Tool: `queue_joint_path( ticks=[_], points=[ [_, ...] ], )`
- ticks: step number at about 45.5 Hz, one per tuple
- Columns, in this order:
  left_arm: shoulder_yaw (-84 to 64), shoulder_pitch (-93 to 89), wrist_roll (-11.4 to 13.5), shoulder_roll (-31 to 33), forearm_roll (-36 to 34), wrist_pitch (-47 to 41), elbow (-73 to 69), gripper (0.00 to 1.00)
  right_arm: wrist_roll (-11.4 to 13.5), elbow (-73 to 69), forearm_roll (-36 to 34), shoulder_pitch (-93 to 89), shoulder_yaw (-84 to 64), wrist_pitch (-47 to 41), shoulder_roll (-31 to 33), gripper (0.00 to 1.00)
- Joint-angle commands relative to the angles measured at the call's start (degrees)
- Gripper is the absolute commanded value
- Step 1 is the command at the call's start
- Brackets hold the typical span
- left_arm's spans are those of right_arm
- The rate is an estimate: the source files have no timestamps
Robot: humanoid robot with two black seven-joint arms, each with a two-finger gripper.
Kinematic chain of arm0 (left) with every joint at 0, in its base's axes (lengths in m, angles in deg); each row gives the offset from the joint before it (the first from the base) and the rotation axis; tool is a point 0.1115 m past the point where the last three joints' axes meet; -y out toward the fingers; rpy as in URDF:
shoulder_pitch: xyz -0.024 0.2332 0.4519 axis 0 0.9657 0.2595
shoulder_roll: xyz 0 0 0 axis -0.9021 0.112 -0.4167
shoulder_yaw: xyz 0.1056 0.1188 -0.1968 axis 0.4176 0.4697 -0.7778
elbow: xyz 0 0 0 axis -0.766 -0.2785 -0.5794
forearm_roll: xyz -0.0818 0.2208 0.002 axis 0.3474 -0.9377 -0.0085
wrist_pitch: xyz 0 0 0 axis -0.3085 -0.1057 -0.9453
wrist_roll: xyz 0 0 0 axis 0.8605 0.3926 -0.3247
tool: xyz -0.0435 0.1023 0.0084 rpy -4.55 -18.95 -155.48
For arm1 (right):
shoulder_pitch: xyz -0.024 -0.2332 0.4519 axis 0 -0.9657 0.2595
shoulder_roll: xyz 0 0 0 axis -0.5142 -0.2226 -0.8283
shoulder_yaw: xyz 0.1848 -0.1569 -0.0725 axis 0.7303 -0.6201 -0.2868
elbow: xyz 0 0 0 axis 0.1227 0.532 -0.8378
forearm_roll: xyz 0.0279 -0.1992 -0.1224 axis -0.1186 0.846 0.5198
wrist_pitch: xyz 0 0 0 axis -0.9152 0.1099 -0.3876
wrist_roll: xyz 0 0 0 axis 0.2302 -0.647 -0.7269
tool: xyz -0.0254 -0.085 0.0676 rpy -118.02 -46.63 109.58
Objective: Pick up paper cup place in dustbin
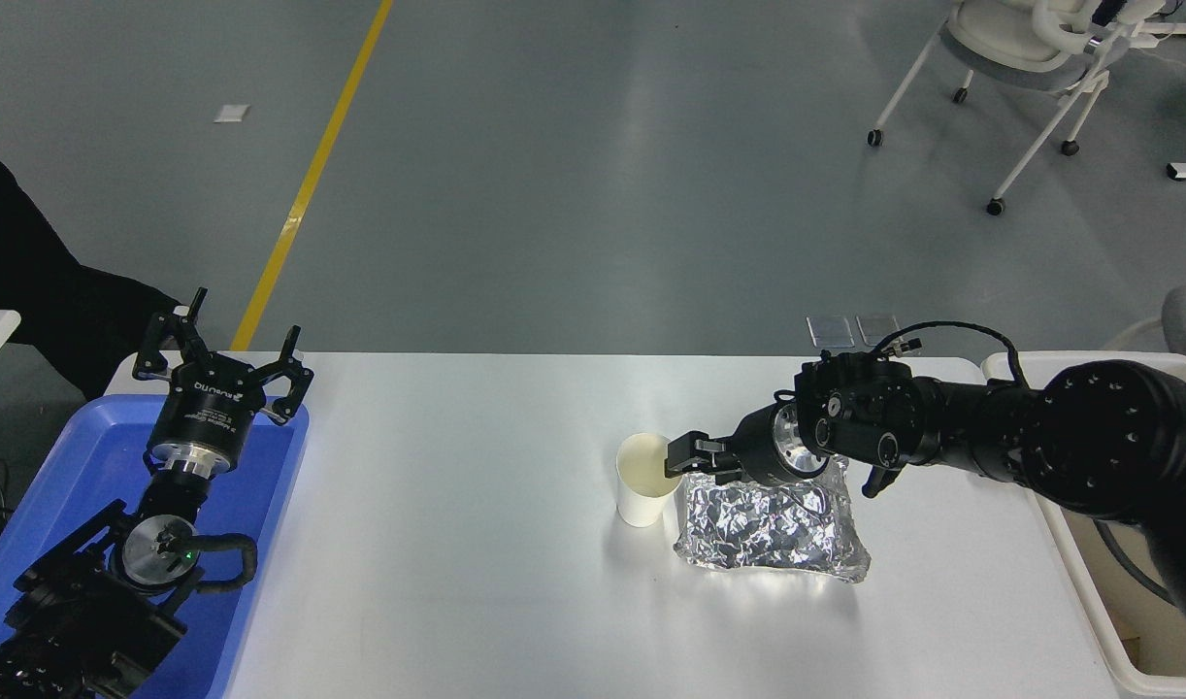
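Head view: the paper cup, upright mid-table beside a foil packet, is being grasped; its near rim is pinched by the right gripper. A lift toward the dustbin is called for next.

left end effector print, illegible

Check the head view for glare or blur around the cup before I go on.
Head view: sharp overall; the foil packet throws bright glints beside the paper cup, whose rim stays readable; the right pincer casts little shadow; a soft ceiling-light sheen streaks the grey floor.
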Motion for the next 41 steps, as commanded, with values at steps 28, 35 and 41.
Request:
queue_joint_path(
  ticks=[28,35,41],
  points=[
    [-0.08,0.18,-0.01,-0.09,0.00,0.00,0.01,1.00,-0.28,-4.75,-1.22,7.55,1.92,-5.76,0.00,0.00],
    [-0.08,0.26,-0.01,-0.09,0.00,0.00,0.01,1.00,-0.20,-11.25,-7.18,18.17,1.30,-8.57,0.00,0.00],
    [-0.08,0.26,-0.01,-0.09,0.00,0.00,0.01,1.00,-0.11,-19.77,-9.04,30.39,0.86,-10.77,0.00,0.00]
  ],
)
